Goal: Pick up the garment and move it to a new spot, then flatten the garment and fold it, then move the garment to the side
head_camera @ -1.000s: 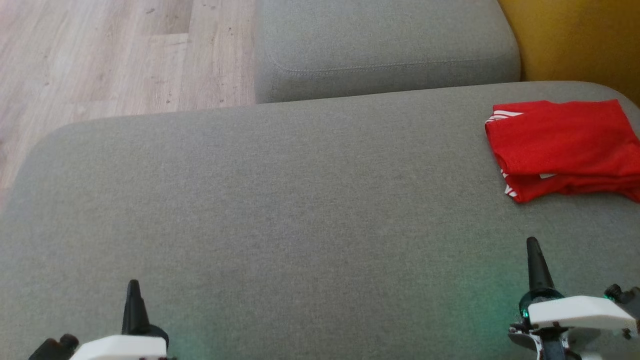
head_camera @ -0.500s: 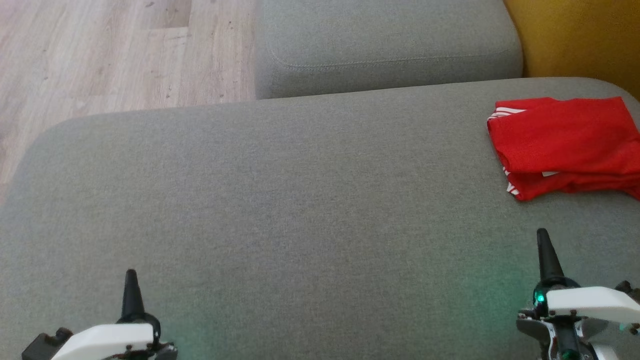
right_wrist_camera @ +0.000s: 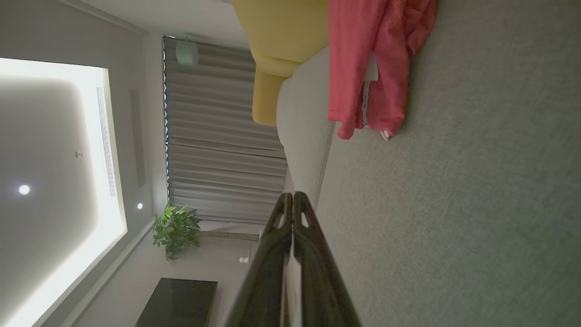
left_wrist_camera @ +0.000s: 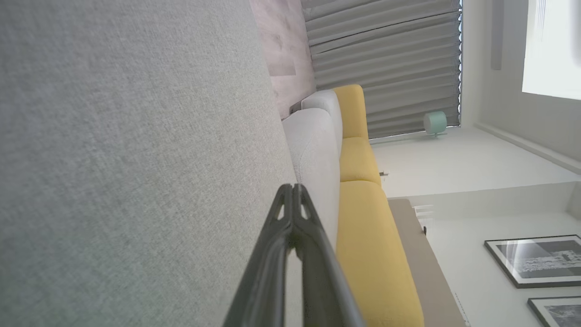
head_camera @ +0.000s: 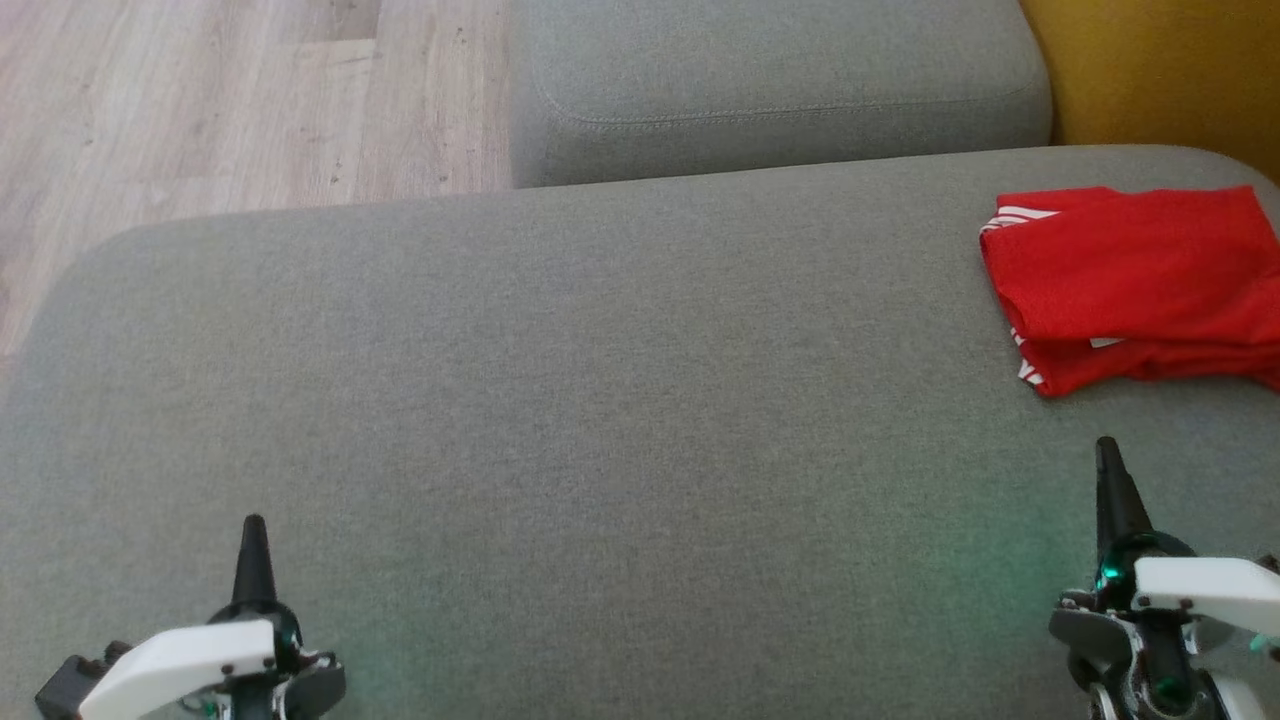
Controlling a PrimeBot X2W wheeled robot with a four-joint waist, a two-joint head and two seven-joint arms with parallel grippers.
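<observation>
So what carries everything here is a big grey fabric seat [head_camera: 600, 400], basically a wide sofa cushion with rounded corners. Lying right on it is a red garment [head_camera: 1130, 270], folded into a rough rectangle up near the far right corner. White stripes peek out along its left side. It sits flat on the fabric, a bit rumpled along its near edge. A second grey cushion [head_camera: 770, 90] butts up against the seat's far edge.
</observation>
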